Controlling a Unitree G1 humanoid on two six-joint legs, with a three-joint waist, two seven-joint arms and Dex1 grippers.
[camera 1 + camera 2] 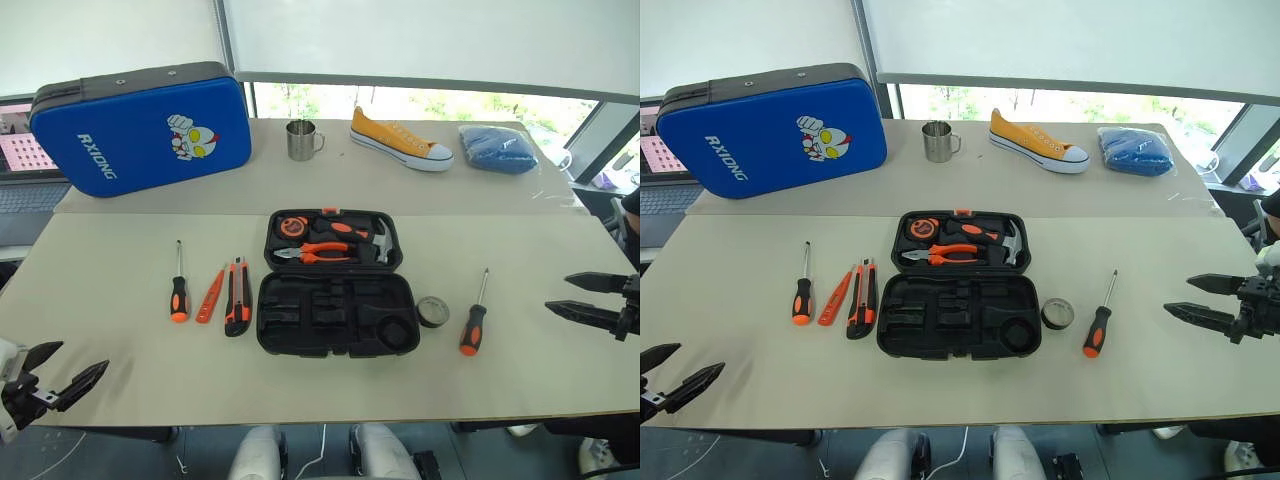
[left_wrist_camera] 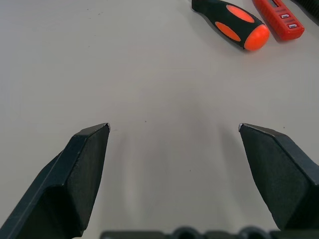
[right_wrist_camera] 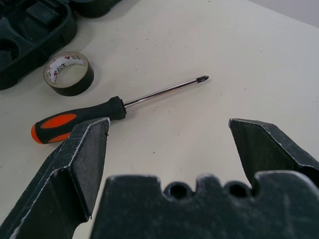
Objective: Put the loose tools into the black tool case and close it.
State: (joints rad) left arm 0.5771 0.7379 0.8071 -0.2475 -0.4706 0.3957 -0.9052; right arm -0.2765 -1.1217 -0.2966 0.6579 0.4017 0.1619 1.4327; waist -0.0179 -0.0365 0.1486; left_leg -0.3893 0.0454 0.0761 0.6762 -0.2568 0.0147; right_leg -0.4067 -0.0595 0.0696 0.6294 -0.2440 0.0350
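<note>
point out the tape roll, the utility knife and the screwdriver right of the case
tape roll [image 1: 433, 311], left eye view, on its dark outer band.
utility knife [image 1: 237, 297], left eye view, mid-body.
right screwdriver [image 3: 70, 125], right wrist view, on its black-and-orange handle.

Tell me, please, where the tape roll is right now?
The tape roll lies on the table, right of the open black tool case and beside the right-hand screwdriver.

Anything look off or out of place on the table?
Nothing damaged or spilled. The black tool case lies open with five tools loose beside it; the yellow sneaker behind it is the odd item among the tools.
</note>
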